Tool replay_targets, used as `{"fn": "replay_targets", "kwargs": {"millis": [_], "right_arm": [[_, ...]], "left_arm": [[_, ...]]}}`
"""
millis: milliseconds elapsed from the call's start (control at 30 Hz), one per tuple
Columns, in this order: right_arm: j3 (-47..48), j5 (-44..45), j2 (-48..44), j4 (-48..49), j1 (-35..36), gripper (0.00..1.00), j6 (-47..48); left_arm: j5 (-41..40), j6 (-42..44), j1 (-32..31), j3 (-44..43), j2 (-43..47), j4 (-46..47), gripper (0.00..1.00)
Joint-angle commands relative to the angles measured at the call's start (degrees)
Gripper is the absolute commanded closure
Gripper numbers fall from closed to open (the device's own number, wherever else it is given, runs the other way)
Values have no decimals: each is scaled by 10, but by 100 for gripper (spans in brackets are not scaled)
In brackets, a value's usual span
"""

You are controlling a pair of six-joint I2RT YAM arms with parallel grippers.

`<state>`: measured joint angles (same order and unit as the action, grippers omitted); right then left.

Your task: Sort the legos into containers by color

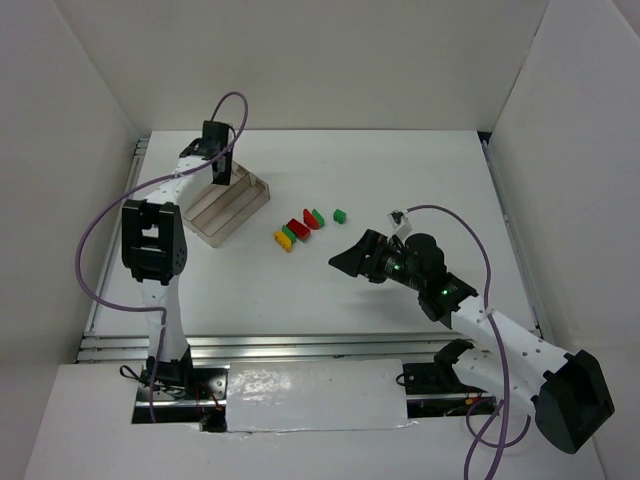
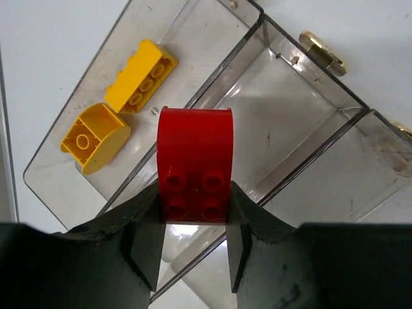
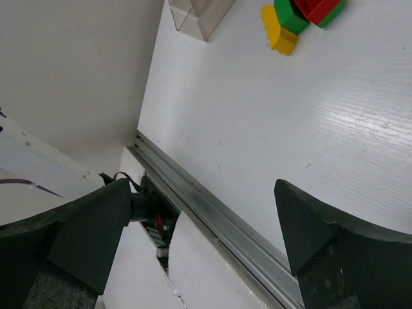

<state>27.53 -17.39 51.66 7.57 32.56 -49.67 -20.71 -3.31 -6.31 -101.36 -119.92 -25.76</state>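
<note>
The left hand (image 2: pixel 193 219) is closed on one red brick (image 2: pixel 195 164), its fingers pressing the two flat side faces with the studs facing the wrist camera. The brick hangs above the tray (image 1: pixel 235 215), over the divider between the outer compartment and the middle one. Two yellow bricks (image 2: pixel 140 76) lie in that outer compartment. The other two compartments hold nothing.

The right hand (image 1: pixel 350 260) is open, jaws spread wide, holding nothing, and hovers over the table (image 1: pixel 400 170) near the loose bricks (image 1: pixel 300 227).

Handling: each brick is judged light, rigid and smooth-sided. Take hold across two flat parallel faces, low on the body. Avoid the curved top and the studs, where the fingers could slip.

Count:
- In the tray: two yellow.
- In the left hand: one red.
- On the table: one yellow, apparently two red and three green. The cluster is small in the top view, so this count is tentative.
</note>
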Motion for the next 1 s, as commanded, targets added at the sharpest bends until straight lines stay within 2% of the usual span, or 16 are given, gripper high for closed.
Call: {"fn": "replay_targets", "kwargs": {"millis": [0, 200, 233, 267, 367, 500, 600, 633, 733, 833, 967], "right_arm": [[2, -6, -2, 24, -2, 0, -3], [7, 2, -4, 11, -2, 0, 3], [7, 2, -2, 12, -3, 0, 3], [7, 1, -2, 11, -2, 0, 3], [9, 4, -1, 7, -2, 0, 8], [21, 21, 9, -14, -2, 0, 24], [31, 32, 19, -30, -2, 0, 40], [34, 38, 22, -39, -2, 0, 43], [45, 65, 16, -71, -3, 0, 67], [59, 103, 1, -123, -3, 0, 87], [78, 147, -20, -178, -3, 0, 106]], "left_arm": [[7, -9, -1, -5, -12, 17, 47], [6, -17, -1, 9, 13, 28, 22], [2, -22, -1, 9, 18, 26, 5], [0, -26, -1, 7, 22, 25, 3], [-5, -41, -1, -10, 44, 12, 1], [42, -90, -10, -61, 85, -51, 0], [83, -145, -41, -81, 108, -103, 0], [88, -164, -71, -78, 126, -109, 1], [88, -193, -135, -17, 172, -102, 1], [88, -214, -187, 95, 212, -66, 0], [113, -210, -235, 170, 239, -20, 1]]}}
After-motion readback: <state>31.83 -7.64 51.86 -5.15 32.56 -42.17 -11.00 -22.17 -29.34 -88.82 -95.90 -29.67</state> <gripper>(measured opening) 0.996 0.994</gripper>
